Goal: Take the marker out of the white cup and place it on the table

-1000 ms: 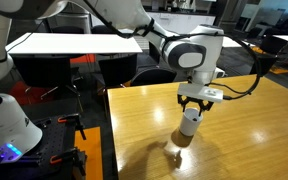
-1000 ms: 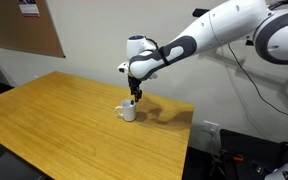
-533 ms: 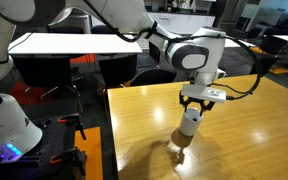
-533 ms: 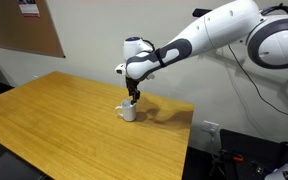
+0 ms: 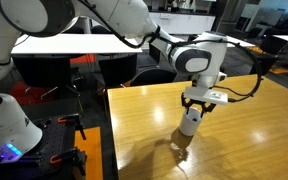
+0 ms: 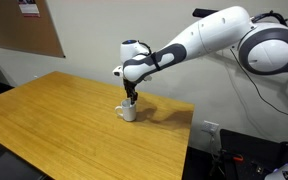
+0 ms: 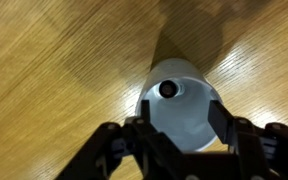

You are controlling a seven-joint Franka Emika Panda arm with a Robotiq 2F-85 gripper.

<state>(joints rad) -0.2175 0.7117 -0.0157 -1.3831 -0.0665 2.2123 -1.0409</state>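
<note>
The table [image 6: 54,115] – glossy wood – carries the white cup [image 6: 128,112].

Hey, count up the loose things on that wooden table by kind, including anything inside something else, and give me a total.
white cup: 1
marker: 1, standing inside the cup
Total: 2

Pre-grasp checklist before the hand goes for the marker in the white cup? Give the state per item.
1. Marker inside white cup: ok, dark tip shows in the wrist view.
2. Hand open: ok, jaws spread wider than the marker.
3. Hand above the cup: ok in both exterior views.
4. Cup upright on the table: ok.
5. Jaws lined up to close on the marker: cannot tell.
6. Jaw height against the rim: cannot tell.
</note>
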